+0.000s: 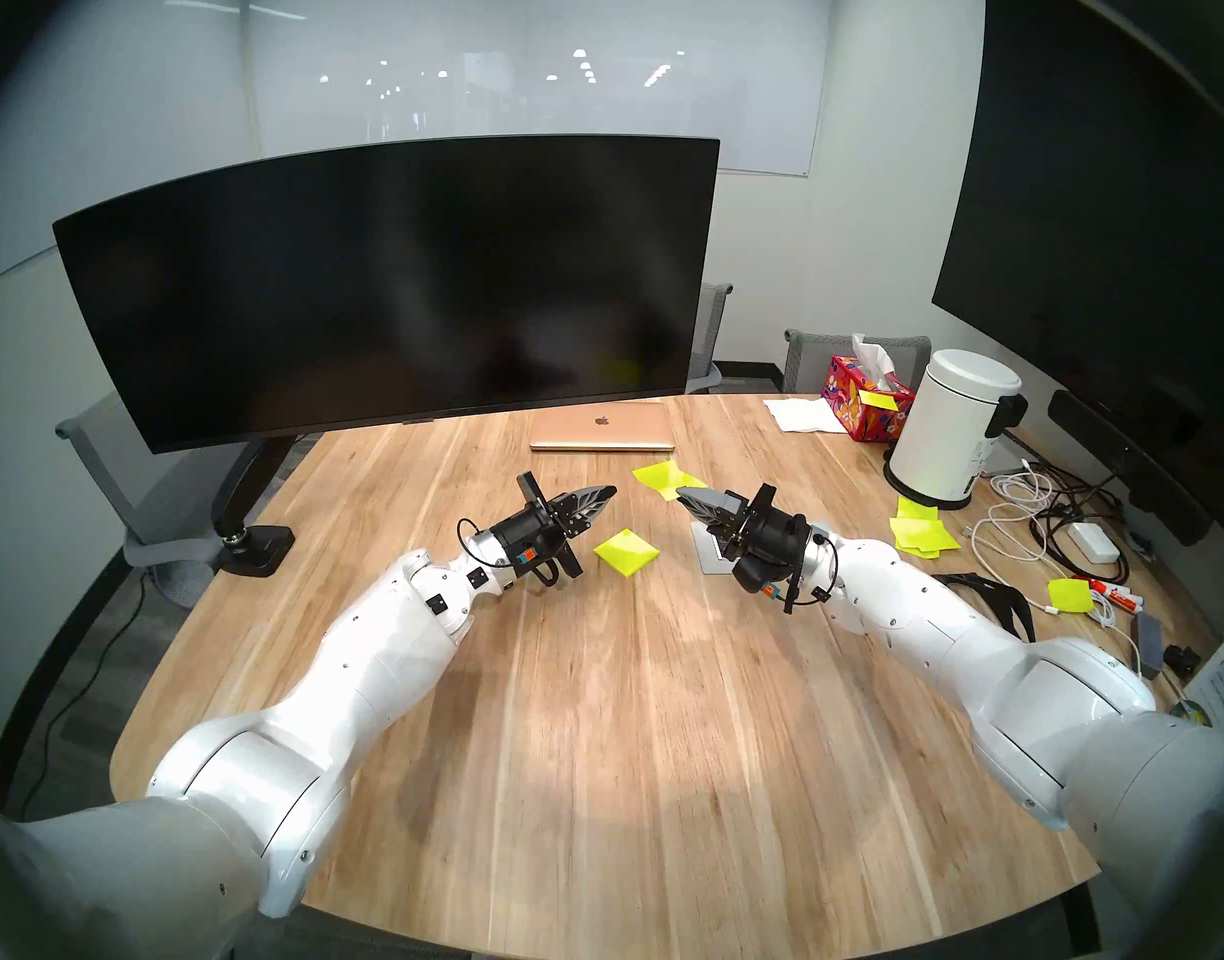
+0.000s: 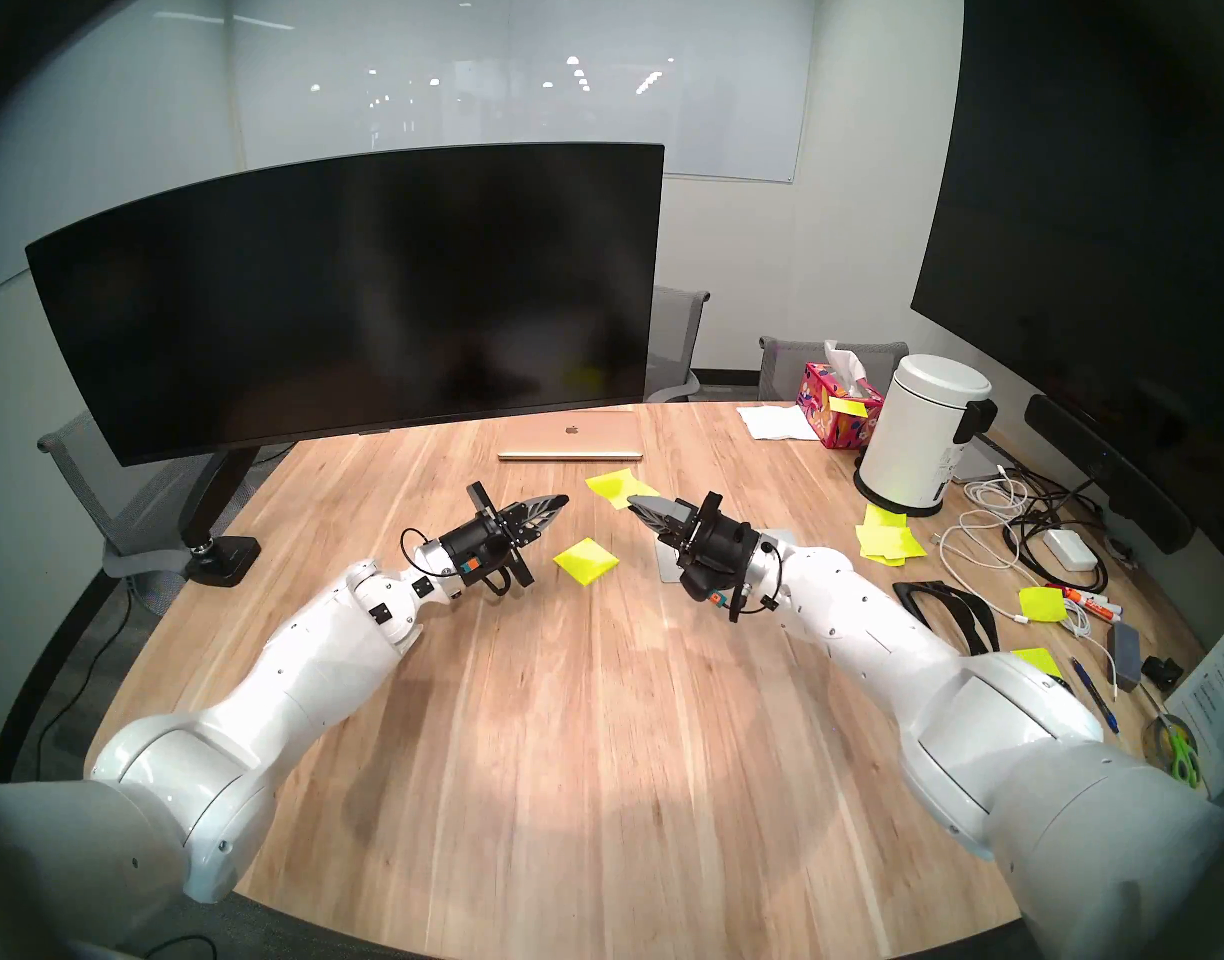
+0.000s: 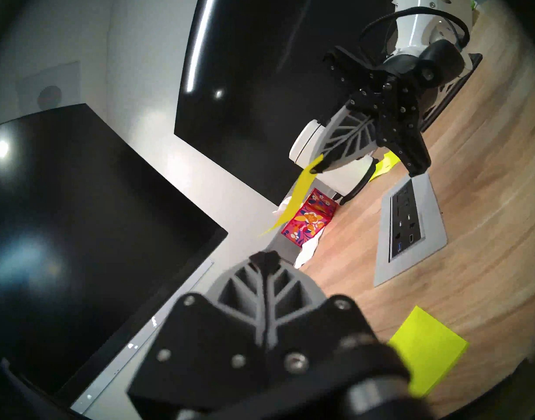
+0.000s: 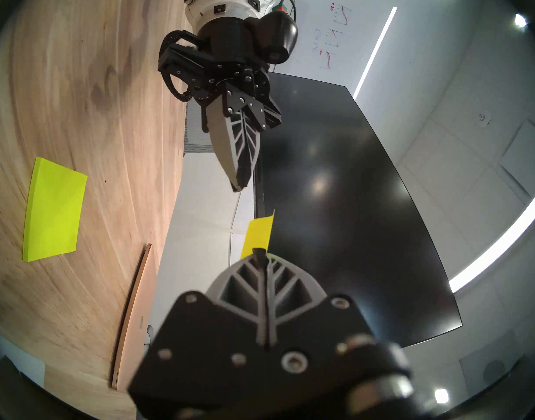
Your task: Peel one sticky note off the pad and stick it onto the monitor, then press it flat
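The neon yellow-green pad (image 1: 626,552) (image 2: 585,560) lies on the wooden table between my two grippers, also seen in the wrist views (image 3: 426,352) (image 4: 54,210). My right gripper (image 1: 680,494) (image 4: 260,252) is shut on one edge of a single sticky note (image 1: 664,477) (image 4: 258,234) (image 3: 299,195), held above the table. Left of the pad, my left gripper (image 1: 612,491) (image 3: 264,258) hovers shut with nothing in it. The wide curved black monitor (image 1: 387,287) (image 2: 346,293) stands behind them on its arm mount, with no note on it.
A closed gold laptop (image 1: 602,429) lies below the monitor's right end. A grey power panel (image 3: 408,225) sits under my right wrist. At the right are a tissue box (image 1: 865,397), a white bin (image 1: 955,429), loose yellow sheets (image 1: 924,536), cables and a large flat screen (image 1: 1108,176).
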You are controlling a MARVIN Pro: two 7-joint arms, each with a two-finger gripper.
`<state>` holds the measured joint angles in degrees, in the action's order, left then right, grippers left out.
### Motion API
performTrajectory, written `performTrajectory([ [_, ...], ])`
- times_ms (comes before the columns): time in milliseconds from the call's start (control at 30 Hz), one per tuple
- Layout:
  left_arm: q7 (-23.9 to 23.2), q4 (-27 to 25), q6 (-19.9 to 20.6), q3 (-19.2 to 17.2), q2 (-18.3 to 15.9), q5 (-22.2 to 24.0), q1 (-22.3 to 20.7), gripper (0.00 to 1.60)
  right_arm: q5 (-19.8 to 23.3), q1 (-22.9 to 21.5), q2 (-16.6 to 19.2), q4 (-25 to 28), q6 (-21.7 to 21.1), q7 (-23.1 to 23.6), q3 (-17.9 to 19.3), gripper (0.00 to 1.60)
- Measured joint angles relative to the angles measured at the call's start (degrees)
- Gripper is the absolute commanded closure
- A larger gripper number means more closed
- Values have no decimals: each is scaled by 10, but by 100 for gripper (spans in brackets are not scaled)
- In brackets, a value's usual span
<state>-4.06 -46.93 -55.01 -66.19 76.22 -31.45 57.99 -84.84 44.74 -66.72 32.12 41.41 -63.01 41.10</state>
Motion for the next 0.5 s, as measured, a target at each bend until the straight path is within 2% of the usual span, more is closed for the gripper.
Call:
performTrajectory([
  [500, 58, -126, 0, -33, -28, 14, 101, 160, 1, 23, 17, 39, -15, -6, 13, 160],
])
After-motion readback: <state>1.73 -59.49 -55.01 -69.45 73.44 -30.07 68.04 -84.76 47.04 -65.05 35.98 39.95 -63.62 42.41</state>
